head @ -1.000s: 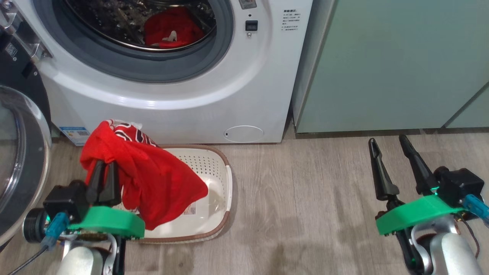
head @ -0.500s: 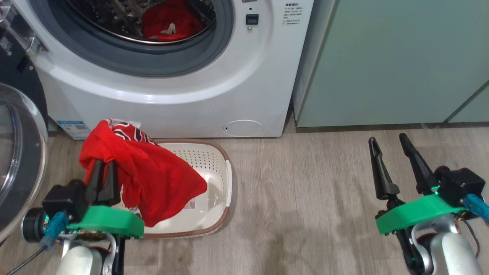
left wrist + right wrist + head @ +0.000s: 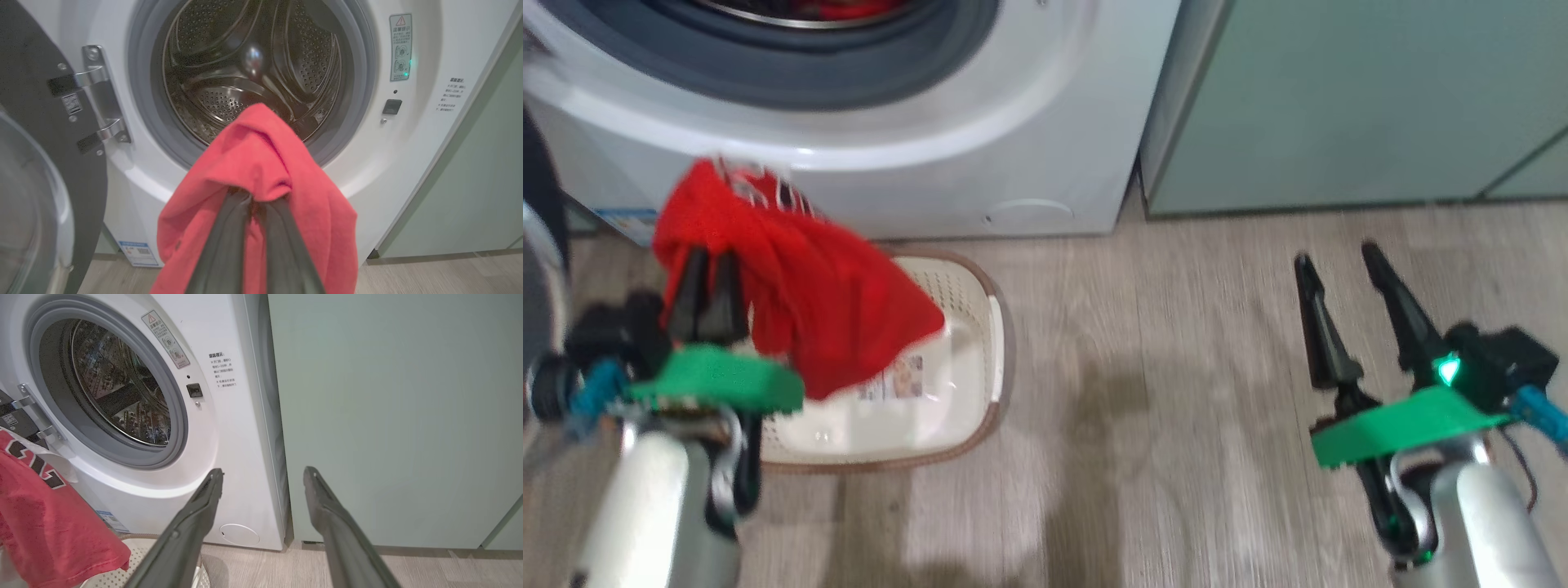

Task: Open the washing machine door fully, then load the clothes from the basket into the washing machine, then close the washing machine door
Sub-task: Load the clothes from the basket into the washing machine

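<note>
My left gripper (image 3: 707, 263) is shut on a red garment of the clothes (image 3: 800, 314), which hangs above the left side of the cream basket (image 3: 968, 327). In the left wrist view the clothes (image 3: 261, 163) drape over my fingers (image 3: 222, 249) in front of the washing machine (image 3: 412, 163) and its open steel drum. The washing machine door (image 3: 39, 134) stands swung open at the left. A sliver of red cloth (image 3: 845, 8) lies inside the drum. My right gripper (image 3: 1335, 257) is open and holds nothing, out over the floor to the right; its spread fingers (image 3: 196, 522) point at the machine's lower right corner.
Pale green cabinets (image 3: 1356, 98) stand directly right of the washing machine (image 3: 980, 163). Wood-look floor (image 3: 1143, 392) lies between the basket and my right arm. The open door's glass (image 3: 24, 212) bulges close to my left arm.
The whole head picture has shifted and blurred, so the camera has moved. The left gripper still holds the red garment over the basket. The right gripper stays open.
</note>
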Motion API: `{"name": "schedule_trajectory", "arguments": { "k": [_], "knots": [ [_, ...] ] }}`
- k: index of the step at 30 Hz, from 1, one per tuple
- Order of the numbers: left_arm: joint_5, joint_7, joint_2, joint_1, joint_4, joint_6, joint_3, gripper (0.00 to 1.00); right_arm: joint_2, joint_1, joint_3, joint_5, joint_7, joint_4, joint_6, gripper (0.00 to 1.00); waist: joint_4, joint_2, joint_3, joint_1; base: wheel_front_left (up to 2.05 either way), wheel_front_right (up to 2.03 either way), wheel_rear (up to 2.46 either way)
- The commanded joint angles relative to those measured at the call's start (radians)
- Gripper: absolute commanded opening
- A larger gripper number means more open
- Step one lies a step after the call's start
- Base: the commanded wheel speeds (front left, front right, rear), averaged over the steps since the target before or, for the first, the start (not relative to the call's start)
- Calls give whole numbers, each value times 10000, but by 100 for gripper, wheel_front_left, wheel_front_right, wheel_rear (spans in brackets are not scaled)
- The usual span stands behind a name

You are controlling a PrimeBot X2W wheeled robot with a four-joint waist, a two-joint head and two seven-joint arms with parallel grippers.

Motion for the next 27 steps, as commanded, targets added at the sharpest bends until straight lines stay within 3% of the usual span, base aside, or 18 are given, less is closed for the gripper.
{"name": "schedule_trajectory", "arguments": {
  "k": [1, 10, 27],
  "knots": [
    [-90, 136, 354, -818, -112, -79, 421, 0, -31, -520, 301, 57, -138, -431, 0, 100, -254, 0, 582, -1, 0, 0, 0],
    [-685, 1004, 772, -3978, 1820, -562, 657, 0, -31, -1338, 771, 433, -714, -165, 0, 100, -1017, 0, 2129, -1, 0, 0, 0],
    [-1086, 4008, 2817, -8495, 5615, -1543, 715, 0, -31, -2257, 1485, 1694, -1382, 665, 0, 100, -2739, 0, 3640, -1, 0, 0, 0]
  ]
}}
